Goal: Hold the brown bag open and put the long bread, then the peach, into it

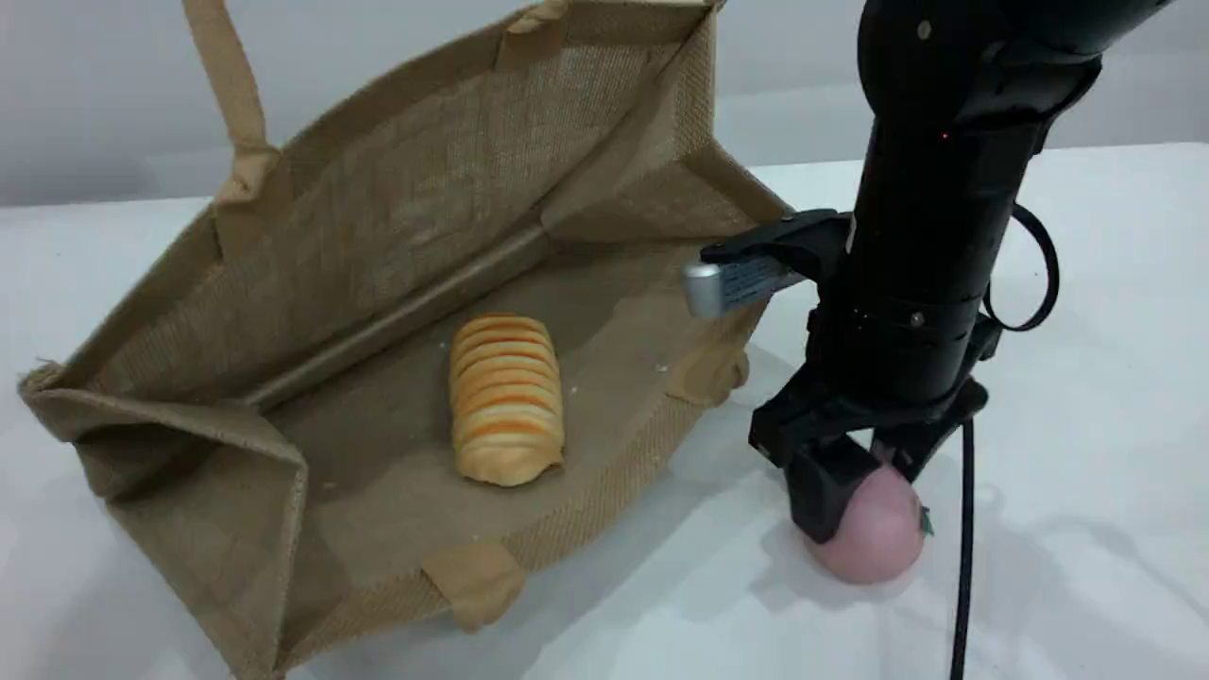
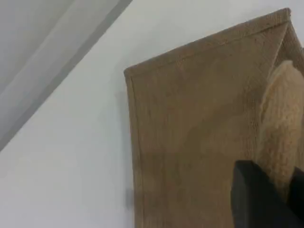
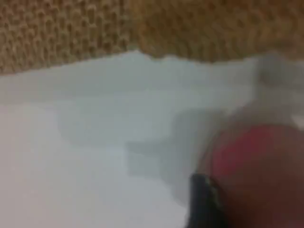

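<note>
Right tool down on the peach, near right on the white bench.
Fingers astride the peach, touching it, peach resting on the bench just right of the brown bag. Bag lying open on its side at left; long bread inside on the lower wall. Left tool pinched shut on a bag handle, holding the mouth open.

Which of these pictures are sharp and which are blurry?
Scene view: sharp, soft shadows under the bag and the peach. Left wrist view: mildly soft, weave readable. Right wrist view: badly blurred, the peach a pink smear beside the right end effector.
</note>
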